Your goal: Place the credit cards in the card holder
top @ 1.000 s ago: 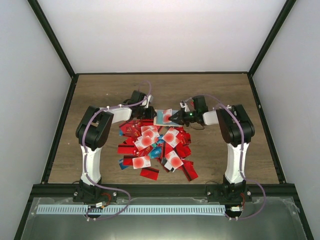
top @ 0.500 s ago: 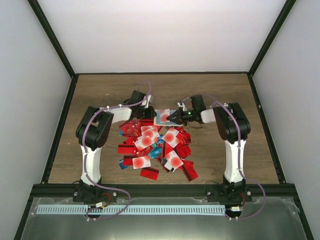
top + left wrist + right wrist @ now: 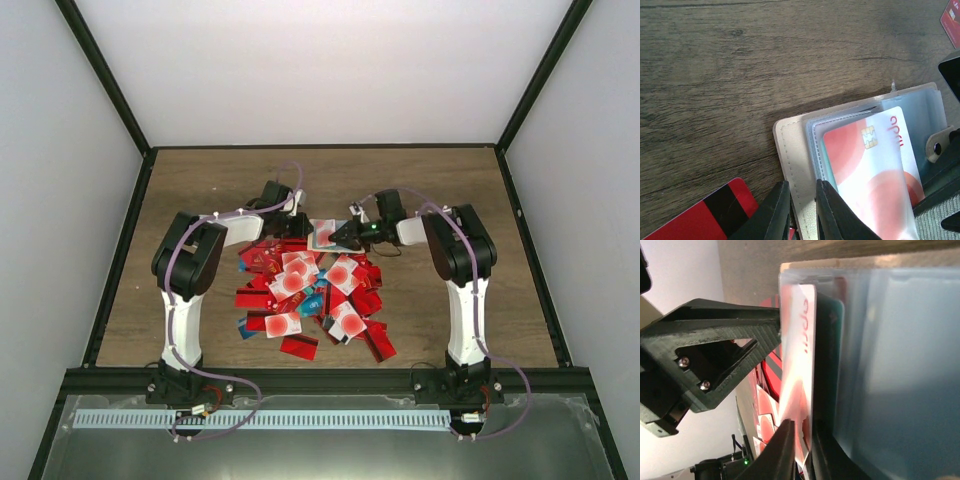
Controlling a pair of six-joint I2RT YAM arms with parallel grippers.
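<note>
The holder [image 3: 790, 145] sits between the fingers of the left gripper [image 3: 802, 185], which is part open over its stitched tan edge. It lies open on the counter [image 3: 740, 60], its clear sleeves [image 3: 920, 110] spread away from that gripper toward the right one. A white card [image 3: 875, 165] with a red blot lies over the sleeves, its chip end nearest the holder's far edge.

In the right wrist view that card [image 3: 797, 340] stands edge-on between the fingers of the right gripper [image 3: 800, 430], which is opening at its near end. The card's far end reaches in against the sleeves [image 3: 900, 365], and the left gripper's black frame is just beyond it.

From above, the left gripper [image 3: 300, 226] and the right gripper [image 3: 345, 236] face each other, with the holder [image 3: 325, 235] between them. The left arm [image 3: 190, 255] and the right arm [image 3: 465, 250] each rise from the base, bend at the elbow and reach forward and inward, low over the counter. The cards [image 3: 305, 295] lie heaped on the near side of both grippers. One red card [image 3: 710, 210] lies beside the left fingers.
</note>
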